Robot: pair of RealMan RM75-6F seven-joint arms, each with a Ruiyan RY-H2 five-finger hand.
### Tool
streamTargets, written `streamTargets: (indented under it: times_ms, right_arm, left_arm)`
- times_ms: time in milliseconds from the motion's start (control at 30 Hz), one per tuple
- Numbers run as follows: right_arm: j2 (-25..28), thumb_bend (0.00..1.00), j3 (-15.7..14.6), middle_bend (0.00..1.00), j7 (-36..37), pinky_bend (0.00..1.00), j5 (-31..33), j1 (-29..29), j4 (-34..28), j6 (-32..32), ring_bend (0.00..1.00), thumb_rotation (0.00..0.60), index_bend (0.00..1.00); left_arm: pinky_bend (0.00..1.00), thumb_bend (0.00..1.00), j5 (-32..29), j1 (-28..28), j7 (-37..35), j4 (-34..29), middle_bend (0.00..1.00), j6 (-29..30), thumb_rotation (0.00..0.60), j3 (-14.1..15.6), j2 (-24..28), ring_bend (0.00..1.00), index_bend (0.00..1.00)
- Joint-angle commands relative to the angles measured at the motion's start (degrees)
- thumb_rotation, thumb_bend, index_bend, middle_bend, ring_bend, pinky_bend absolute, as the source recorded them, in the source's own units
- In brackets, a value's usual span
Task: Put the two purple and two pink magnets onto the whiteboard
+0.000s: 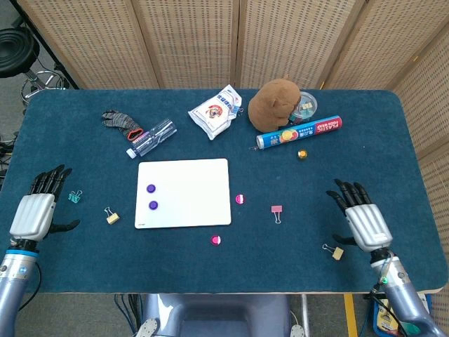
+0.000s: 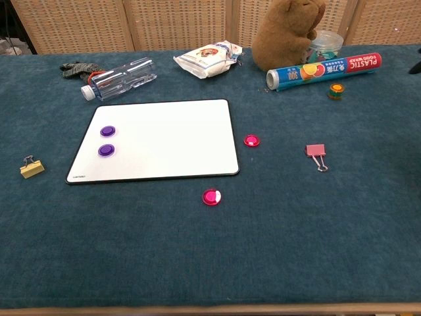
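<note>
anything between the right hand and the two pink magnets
Only the pink binder clip lies roughly between the right hand and the upper pink magnet. The lower pink magnet has bare cloth on that side.

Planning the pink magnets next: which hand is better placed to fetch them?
Right hand: both pink magnets lie on its side of the whiteboard; left hand sits beyond the board's left edge.
</note>
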Motion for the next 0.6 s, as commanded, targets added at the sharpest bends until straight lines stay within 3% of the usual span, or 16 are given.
streamTargets:
  times_ms: [33,233,600]
  right_arm:
    - [-1.6,0.00,3.3,0.00,-2.7,0.00,4.4,6.5,-3.0,-8.2,0.00,0.600,0.18]
    - [-6.5,0.00,6.4,0.00,-8.2,0.00,10.2,14.1,-0.9,-15.1,0.00,0.600,0.24]
    - [-17.4,0.00,10.0,0.00,-16.6,0.00,21.2,24.6,5.5,-20.2,0.00,0.600,0.30]
  left_arm:
    - [0.00,0.09,0.6,0.7,-1.1,-0.4,0.00,0.5,0.600,-0.1,1.0,0.00,0.00]
    - [0.00,0.09,1.6,1.7,-2.0,-1.3,0.00,1.1,0.600,-0.3,2.7,0.00,0.00]
    - [0.00,0.09,0.4,1.7,-2.1,-1.3,0.00,-1.3,0.600,-1.0,3.3,0.00,0.00]
